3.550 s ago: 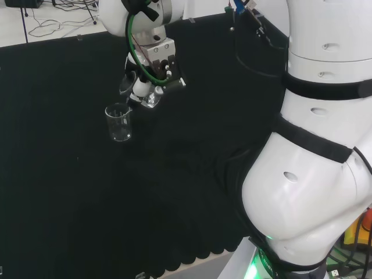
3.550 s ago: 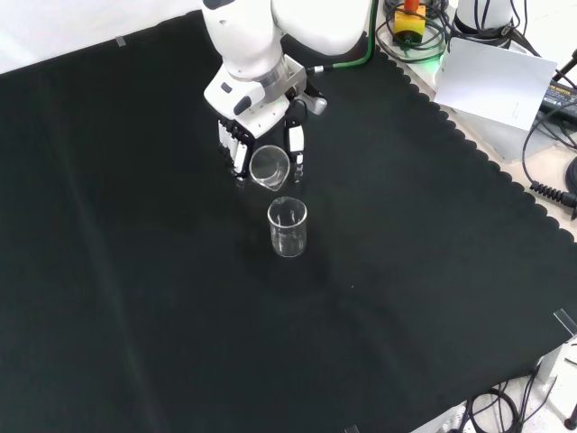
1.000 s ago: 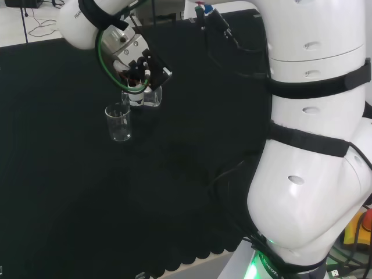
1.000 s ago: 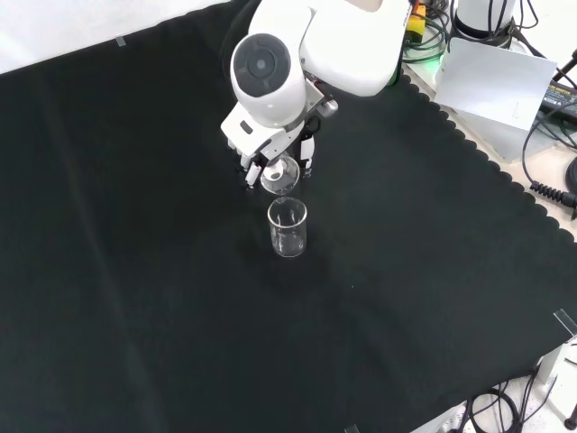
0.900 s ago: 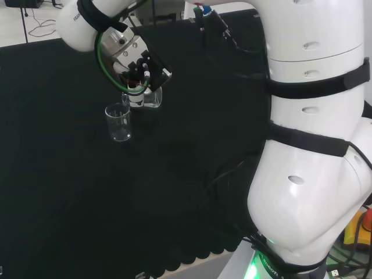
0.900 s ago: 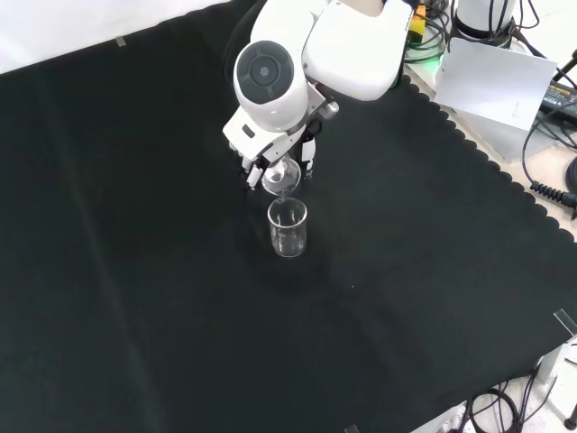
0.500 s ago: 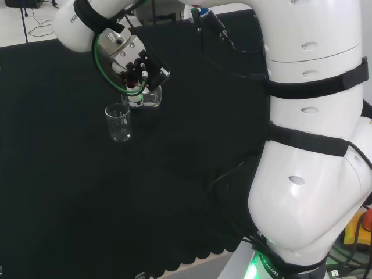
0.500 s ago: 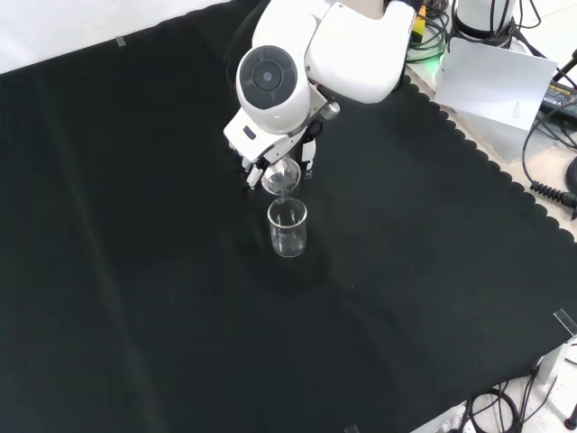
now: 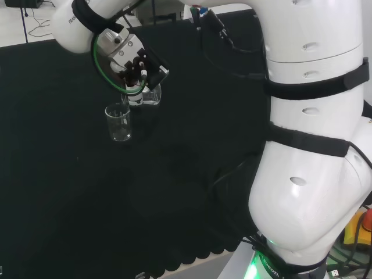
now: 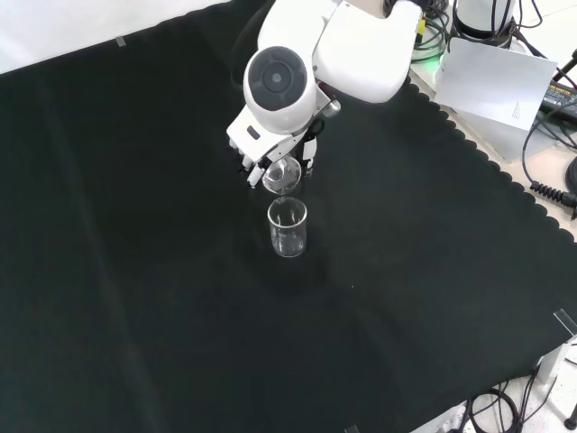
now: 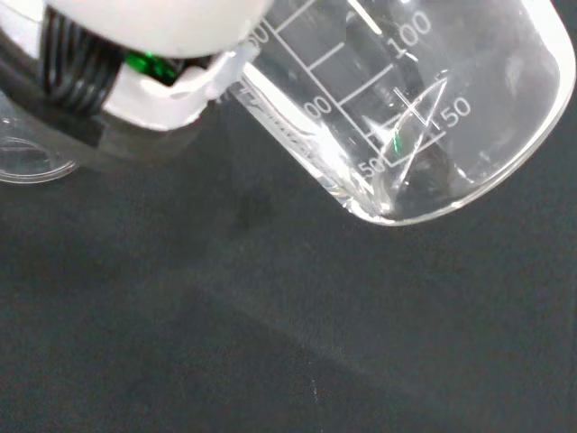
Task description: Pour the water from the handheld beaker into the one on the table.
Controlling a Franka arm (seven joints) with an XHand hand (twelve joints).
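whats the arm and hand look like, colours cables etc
A glossy white arm of rounded links with black bands at the joints and a round grey cap near the wrist. A green cable loops beside the black and white hand.

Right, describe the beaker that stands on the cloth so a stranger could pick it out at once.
In the front view, start at the big white arm link with the round grey cap near the top and go down past the hand. Just below it on the black cloth stands the table beaker, clear and upright. Unlike the tilted beaker held by the hand, it stands free.
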